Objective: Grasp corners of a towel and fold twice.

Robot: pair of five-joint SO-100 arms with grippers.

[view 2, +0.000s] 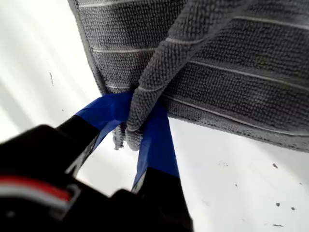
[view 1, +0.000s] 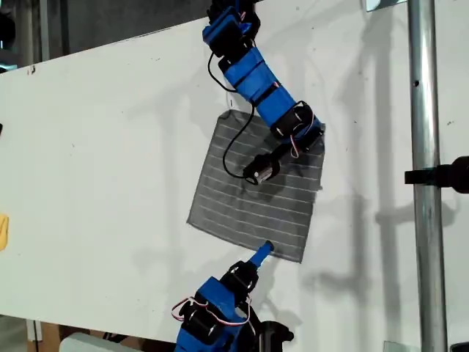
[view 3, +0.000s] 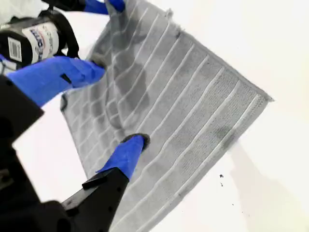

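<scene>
The grey striped towel point(view 1: 234, 198) lies flat on the white table point(view 1: 95, 161), mid-frame in the exterior view. My first gripper point(view 1: 262, 251) belongs to the arm that reaches in from the exterior view's top. It is at the towel's far edge, shut on a pinched-up fold of towel point(view 2: 231, 72) right by a corner point(view 2: 118, 140). My second gripper point(view 3: 120, 106) hangs open over the towel's near edge, on the arm coming from the exterior view's bottom. Its fingertips are well above the towel point(view 3: 193, 106). The first arm partly covers the far right corner point(view 1: 321, 133).
A metal pole point(view 1: 425, 220) with a black clamp point(view 1: 440, 176) stands at the exterior view's right. A yellow object point(view 1: 3, 231) sits at that view's left edge. The table's front edge runs just behind the second arm's base point(view 1: 212, 323).
</scene>
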